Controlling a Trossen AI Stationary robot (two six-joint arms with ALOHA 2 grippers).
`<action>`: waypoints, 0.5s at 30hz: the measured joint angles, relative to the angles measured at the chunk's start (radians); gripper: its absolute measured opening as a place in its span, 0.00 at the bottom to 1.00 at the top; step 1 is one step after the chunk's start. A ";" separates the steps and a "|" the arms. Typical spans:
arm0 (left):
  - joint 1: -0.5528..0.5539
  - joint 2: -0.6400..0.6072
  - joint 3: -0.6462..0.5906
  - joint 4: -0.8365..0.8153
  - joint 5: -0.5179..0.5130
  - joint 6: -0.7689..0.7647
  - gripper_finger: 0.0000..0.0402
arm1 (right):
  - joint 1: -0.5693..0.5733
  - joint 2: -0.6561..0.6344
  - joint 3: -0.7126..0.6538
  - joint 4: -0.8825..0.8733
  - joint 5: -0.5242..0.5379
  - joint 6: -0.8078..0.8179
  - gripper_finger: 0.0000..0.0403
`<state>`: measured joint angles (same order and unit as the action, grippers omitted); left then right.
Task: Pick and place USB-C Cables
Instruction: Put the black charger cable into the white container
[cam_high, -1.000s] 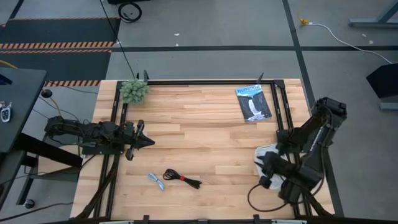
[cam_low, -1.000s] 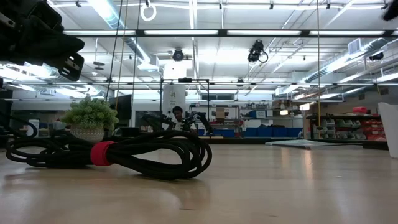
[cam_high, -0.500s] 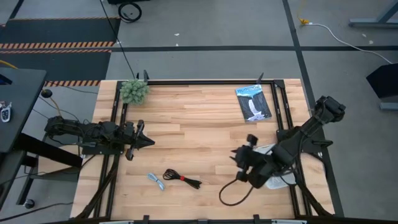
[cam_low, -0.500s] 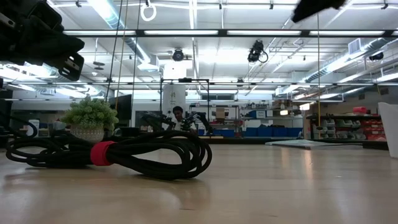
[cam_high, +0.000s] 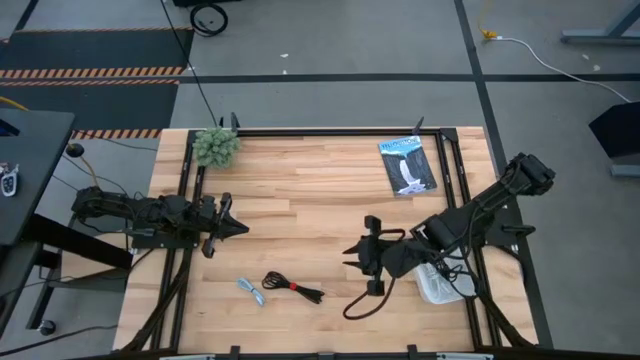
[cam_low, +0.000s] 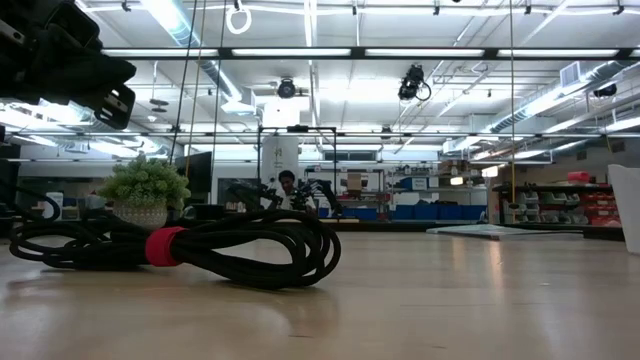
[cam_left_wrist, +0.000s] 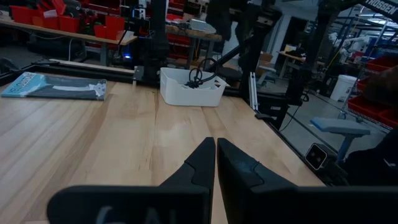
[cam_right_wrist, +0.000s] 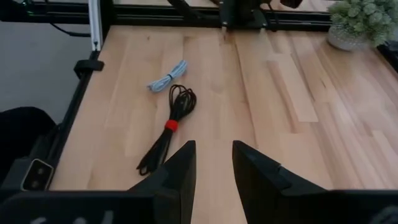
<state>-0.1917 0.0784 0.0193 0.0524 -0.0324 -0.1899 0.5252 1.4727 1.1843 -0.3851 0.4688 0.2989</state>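
Now right pincer (cam_high: 352, 262) parted, empty, above wood planks; red-banded black cable (cam_high: 293, 286) coiled nearby.

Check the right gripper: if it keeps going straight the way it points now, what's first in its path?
Probably the black cable with the red band. The right gripper, jaws open, points across the table toward it, with bare wood between. The pale blue cable lies just beyond. Height above the table is unclear.
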 joint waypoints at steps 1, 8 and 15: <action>0.000 0.000 0.000 0.010 -0.007 0.018 0.06 | -0.004 0.000 0.000 -0.001 0.000 -0.003 0.27; -0.003 0.000 0.000 0.197 -0.039 -0.217 0.06 | -0.011 0.000 -0.074 0.056 -0.001 -0.003 0.27; -0.004 0.078 0.001 0.238 -0.042 -0.298 0.06 | -0.012 0.000 -0.098 0.064 -0.004 -0.006 0.27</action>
<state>-0.1955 0.1568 0.0200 0.2905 -0.0744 -0.4877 0.5133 1.4727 1.0866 -0.3213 0.4652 0.2926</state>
